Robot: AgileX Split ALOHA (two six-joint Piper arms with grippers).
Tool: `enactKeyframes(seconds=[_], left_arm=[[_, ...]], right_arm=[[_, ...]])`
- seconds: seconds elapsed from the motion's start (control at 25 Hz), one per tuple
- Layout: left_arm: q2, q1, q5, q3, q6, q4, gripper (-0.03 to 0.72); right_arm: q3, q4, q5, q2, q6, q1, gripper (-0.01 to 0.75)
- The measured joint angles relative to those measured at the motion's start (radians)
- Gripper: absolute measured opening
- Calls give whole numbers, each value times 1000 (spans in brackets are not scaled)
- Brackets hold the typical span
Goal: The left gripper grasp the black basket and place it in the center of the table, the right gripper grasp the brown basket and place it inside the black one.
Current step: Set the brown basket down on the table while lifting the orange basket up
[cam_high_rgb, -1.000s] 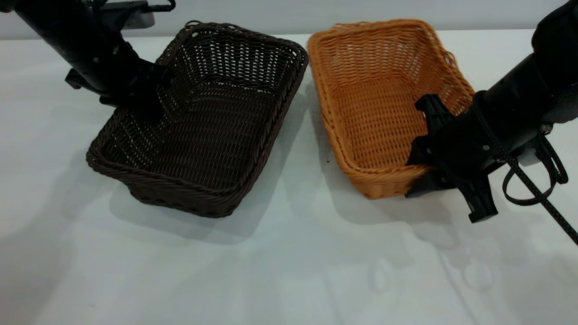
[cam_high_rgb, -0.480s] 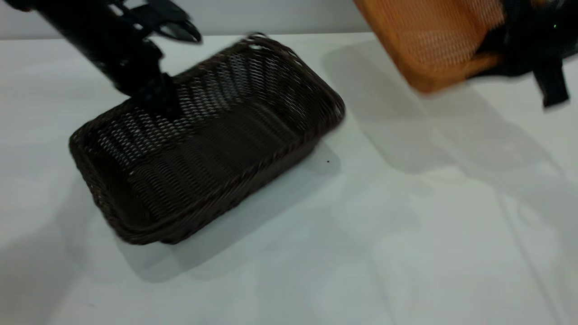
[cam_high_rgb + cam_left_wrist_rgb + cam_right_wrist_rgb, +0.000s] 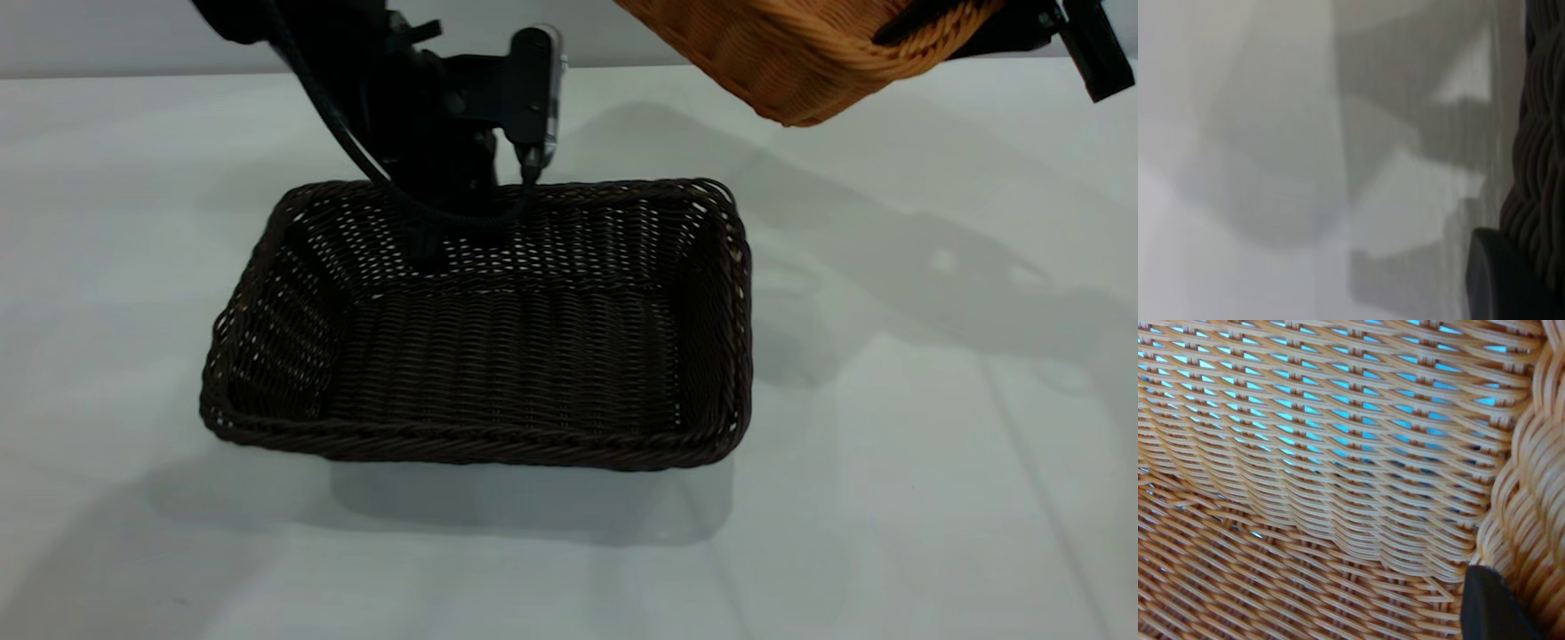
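**A:** What is held by each pincer?

**B:** The left gripper (image 3: 427, 244), a black arm end with a silver-edged block and black cables, is clamped on the far long wall of the black basket (image 3: 498, 356), a rectangular, very dark woven wicker basket with sloping open-weave sides and a braided rim. In the left wrist view a dark fingertip (image 3: 1501, 280) is pressed against that braided rim (image 3: 1538, 167). The right gripper (image 3: 1005, 27), a black arm end at the upper right edge of the exterior view, is closed on the rim of the brown basket (image 3: 800, 53), a rectangular orange-tan wicker basket. One black fingertip (image 3: 1491, 607) is seen against its weave in the right wrist view.

**A:** And where are the baskets?

**B:** The black basket is set flat on the table (image 3: 889, 489), a large plain white-grey top, roughly at its middle, with its long side facing the camera. The brown basket is carried tilted in the air, above and to the right of the black one, well clear of the table. Only its lower corner is in view.

**A:** How much is judged done?

**B:** The first half appears nearly complete: the dark basket is placed, though not yet released. The second half is judged under way: the tan basket is lifted, but it is yet to be brought over the dark one, levelled and lowered inside. The left grip on the far wall would probably need to be cleared first.
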Motion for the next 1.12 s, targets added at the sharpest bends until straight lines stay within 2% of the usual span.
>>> enactKeyframes(seconds=[0.48, 0.56, 0.68, 0.88, 1.12], left_arm=[[4, -8, -17, -3, 10, -32, 96], [5, -8, -23, -3, 10, -47, 130], [7, -8, -36, -3, 7, -69, 220], [-22, -8, -31, -3, -21, -78, 374], [-152, -8, 121, -3, -44, -76, 408]], right_arm=[[-6, 0, 6, 0, 1, 0, 90], [-8, 1, 7, 0, 1, 0, 90], [-9, 16, 7, 0, 1, -12, 90], [-10, 62, 8, 0, 1, -82, 90], [-10, 51, 8, 0, 1, -155, 90]])
